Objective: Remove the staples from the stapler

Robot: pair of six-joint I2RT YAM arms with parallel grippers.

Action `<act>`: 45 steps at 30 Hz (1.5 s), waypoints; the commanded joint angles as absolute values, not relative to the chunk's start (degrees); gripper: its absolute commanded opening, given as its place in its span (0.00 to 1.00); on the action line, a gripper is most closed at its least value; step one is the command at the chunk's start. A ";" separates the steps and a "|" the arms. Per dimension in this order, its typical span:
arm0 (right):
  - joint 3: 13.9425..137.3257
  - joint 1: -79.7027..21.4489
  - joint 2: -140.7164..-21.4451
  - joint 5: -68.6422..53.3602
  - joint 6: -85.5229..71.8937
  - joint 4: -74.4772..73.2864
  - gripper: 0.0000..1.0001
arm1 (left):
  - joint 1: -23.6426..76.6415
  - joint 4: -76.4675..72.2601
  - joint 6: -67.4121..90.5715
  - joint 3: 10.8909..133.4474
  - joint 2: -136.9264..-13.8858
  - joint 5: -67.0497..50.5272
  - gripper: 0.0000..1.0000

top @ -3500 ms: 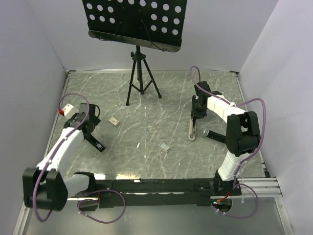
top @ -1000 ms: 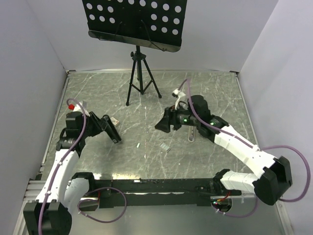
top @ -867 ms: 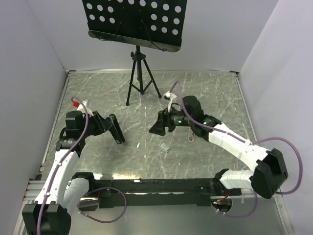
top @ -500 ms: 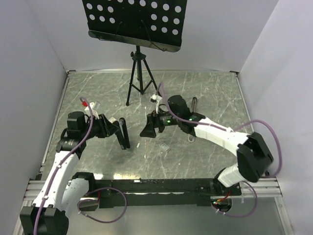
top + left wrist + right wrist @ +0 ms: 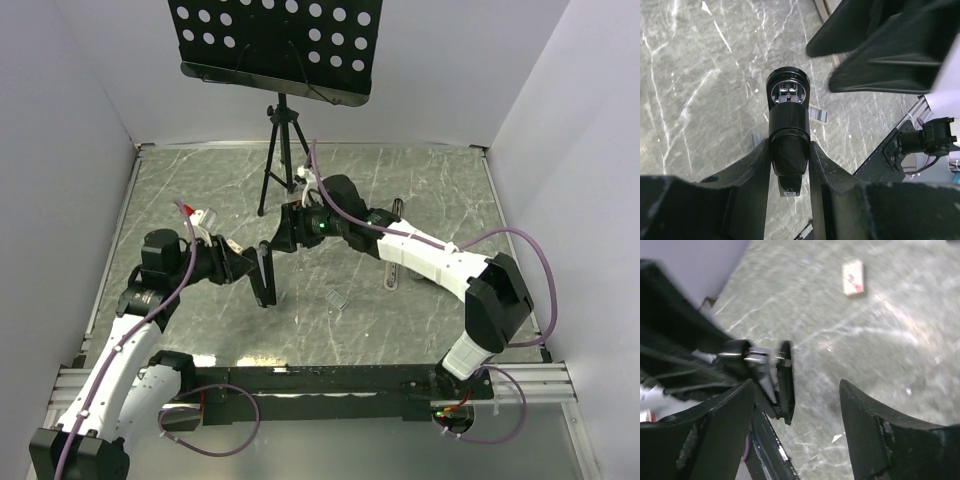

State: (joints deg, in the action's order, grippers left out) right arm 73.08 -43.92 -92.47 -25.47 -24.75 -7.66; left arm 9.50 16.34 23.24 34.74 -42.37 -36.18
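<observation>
A robotics lab test cell is shown. A grey marble-patterned table (image 5: 420, 190) is enclosed by plain white panels (image 5: 60, 120) at 9, 12 and 3 o'clock. The left arm (image 5: 120, 340) and right arm (image 5: 430, 255) are bolted at 6 o'clock and trailed by purple cables (image 5: 311, 160). A perforated black stand (image 5: 272, 40) is set at 12 o'clock.

Both arms stretched inward, grippers nearly meeting.
The left gripper (image 5: 789, 147) is clamped on the stapler (image 5: 788, 117); the right gripper (image 5: 796, 385), jaws spread wide, faces it close by.

Marbled table (image 5: 450, 180) bears a tripod (image 5: 288, 165) and the staples (image 5: 853, 277).
</observation>
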 commanded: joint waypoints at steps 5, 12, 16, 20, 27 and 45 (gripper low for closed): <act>73.92 -45.79 -94.92 -20.21 -31.46 -11.16 0.70 | 10.72 8.00 24.70 36.30 -41.75 -38.32 0.01; 72.77 -46.32 -94.22 -20.48 -32.61 -8.70 0.65 | 10.81 7.73 24.70 35.60 -41.49 -38.06 0.01; 74.53 -46.84 -95.27 -18.46 -32.35 -11.07 0.65 | 10.81 6.24 25.40 34.63 -41.04 -38.75 0.01; 75.06 -47.72 -97.37 -18.90 -33.22 -11.07 0.65 | 10.81 5.45 26.10 34.45 -41.31 -39.20 0.01; 77.34 -49.48 -100.28 -18.81 -34.45 -10.64 0.61 | 10.81 3.61 26.28 34.28 -41.83 -39.02 0.01; 71.10 -38.50 -88.42 -16.78 -34.46 -5.18 0.00 | 10.90 4.31 35.59 28.57 -35.60 -35.41 0.03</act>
